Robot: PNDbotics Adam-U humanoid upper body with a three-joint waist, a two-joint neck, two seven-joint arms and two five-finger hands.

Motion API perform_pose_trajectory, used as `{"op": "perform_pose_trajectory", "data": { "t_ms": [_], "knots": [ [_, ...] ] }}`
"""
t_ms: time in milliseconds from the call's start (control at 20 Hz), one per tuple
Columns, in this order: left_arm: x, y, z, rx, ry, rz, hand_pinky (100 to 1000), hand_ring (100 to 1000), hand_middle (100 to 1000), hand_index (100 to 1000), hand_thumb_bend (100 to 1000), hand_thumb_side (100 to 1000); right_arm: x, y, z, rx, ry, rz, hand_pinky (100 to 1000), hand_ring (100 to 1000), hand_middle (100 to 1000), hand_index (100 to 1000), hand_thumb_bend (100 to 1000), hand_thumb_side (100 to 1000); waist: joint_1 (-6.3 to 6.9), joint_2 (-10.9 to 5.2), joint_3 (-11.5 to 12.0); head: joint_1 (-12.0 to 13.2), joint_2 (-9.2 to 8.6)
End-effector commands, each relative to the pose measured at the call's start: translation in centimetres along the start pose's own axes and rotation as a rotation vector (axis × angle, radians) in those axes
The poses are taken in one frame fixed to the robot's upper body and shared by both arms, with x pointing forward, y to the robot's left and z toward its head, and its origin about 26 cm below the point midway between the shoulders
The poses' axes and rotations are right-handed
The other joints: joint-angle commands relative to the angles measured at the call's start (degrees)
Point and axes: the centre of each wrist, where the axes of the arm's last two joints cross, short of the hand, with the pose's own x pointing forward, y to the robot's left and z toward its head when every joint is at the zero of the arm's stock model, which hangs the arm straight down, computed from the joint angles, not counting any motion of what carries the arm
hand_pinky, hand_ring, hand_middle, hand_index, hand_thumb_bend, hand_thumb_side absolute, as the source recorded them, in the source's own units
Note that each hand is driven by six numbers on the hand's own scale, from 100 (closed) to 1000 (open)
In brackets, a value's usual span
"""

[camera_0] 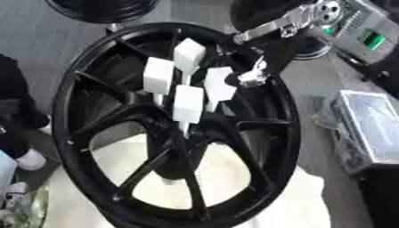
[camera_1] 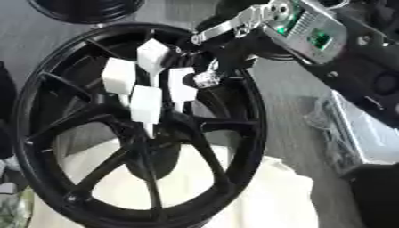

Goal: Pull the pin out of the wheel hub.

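Observation:
A large black wheel hub stands tilted across the middle of both views. Several white block-headed pins stick out of its centre, close together. My right arm comes in from the upper right. My right hand is over the rim's upper right part, fingers curled against the rightmost pin. A dark fingertip touches that pin's right side. The pin's far side is hidden. My left hand shows in neither view.
White padding lies under the hub's lower half. Another black wheel sits at the top left. A plastic-wrapped flat box lies at the right on the grey floor. Dark clothing shows at the left edge.

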Motion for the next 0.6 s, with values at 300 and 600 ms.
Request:
{"op": "perform_pose_trajectory", "data": {
  "t_ms": [300,600],
  "knots": [
    [0.96,0.79,-0.23,-0.011,-0.02,-0.033,846,980,790,699,412,732,-0.38,-0.77,0.48,-0.01,0.053,0.024,1000,870,800,972,100,627,0.47,-1.38,0.04,-0.24,0.18],
    [0.97,0.75,-0.24,-0.013,-0.019,-0.033,846,981,791,699,410,733,-0.62,-0.91,0.14,-0.015,0.073,0.029,1000,864,788,962,100,623,0.48,-1.39,0.07,-0.31,0.22]
  ]
}}
